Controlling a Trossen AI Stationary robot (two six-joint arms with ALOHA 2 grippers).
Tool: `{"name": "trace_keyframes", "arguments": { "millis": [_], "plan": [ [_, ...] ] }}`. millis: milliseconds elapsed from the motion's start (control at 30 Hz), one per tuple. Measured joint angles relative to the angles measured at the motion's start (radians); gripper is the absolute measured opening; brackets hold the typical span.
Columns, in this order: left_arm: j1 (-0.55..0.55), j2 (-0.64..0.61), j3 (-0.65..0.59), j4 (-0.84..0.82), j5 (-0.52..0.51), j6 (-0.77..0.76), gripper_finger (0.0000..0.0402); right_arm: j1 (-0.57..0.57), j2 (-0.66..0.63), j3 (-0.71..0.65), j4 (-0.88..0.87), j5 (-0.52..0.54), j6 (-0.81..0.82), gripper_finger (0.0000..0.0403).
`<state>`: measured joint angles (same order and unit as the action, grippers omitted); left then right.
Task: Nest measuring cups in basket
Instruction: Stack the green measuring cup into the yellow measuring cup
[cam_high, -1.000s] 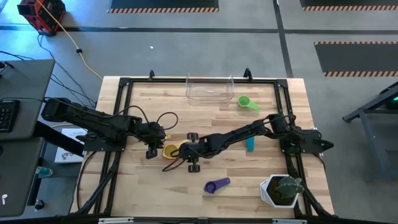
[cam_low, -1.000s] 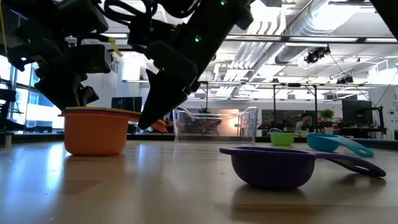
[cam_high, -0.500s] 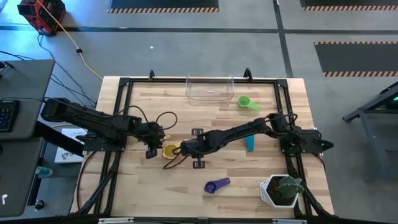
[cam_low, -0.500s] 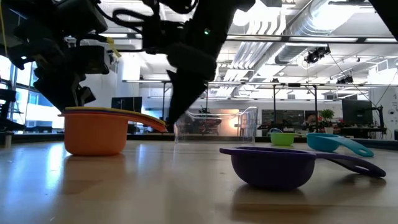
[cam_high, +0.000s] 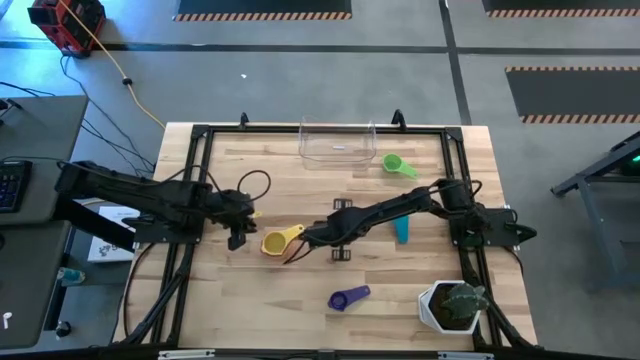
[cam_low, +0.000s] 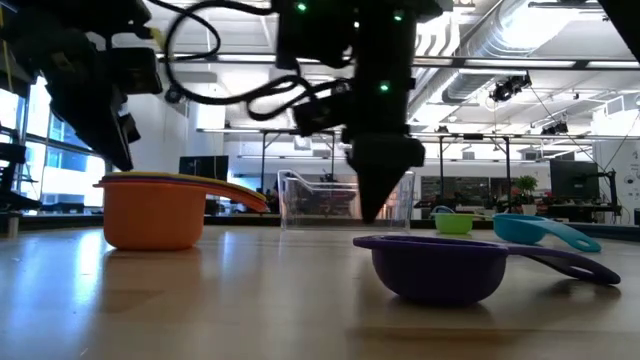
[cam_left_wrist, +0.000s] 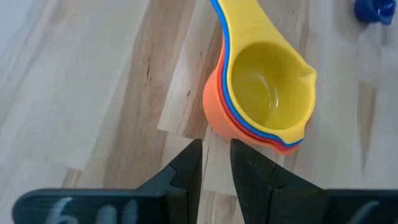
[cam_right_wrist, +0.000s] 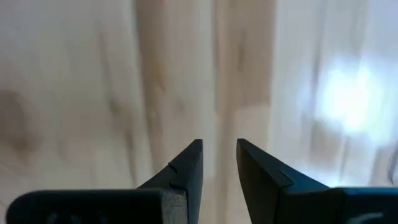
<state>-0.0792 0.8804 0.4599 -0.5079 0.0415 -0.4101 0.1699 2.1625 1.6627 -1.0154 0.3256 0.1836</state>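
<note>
My left gripper (cam_left_wrist: 216, 163) hung just short of the nested stack (cam_left_wrist: 264, 93), yellow cup (cam_high: 277, 241) innermost, then blue, then orange-red outermost; its fingers (cam_left_wrist: 186, 168) stood slightly apart, pinching nothing. My right gripper (cam_right_wrist: 217, 163) hovered over bare table (cam_right_wrist: 93, 74), fingers a narrow gap apart and empty, the stack just beside it. The purple cup (cam_high: 348, 297) lay near it, teal cup (cam_high: 402, 231) and green cup (cam_high: 398, 165) farther off, the basket (cam_high: 337, 141) well beyond both grippers.

Overhead and table-level views, both on the nested cups (cam_high: 281, 241).
</note>
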Motion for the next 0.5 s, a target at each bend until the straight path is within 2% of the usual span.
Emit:
{"name": "trace_keyframes", "arguments": {
  "millis": [200,500],
  "plan": [
    [0.000,-0.036,0.000,-0.018,-0.002,-0.008,0.0074,-0.037,-0.119,-0.167,0.035,0.017,0.067,0.0089],
    [0.000,-0.037,0.000,-0.021,-0.002,-0.007,0.0074,-0.181,-0.444,-0.494,0.197,0.039,0.130,0.0089]
  ]
}}
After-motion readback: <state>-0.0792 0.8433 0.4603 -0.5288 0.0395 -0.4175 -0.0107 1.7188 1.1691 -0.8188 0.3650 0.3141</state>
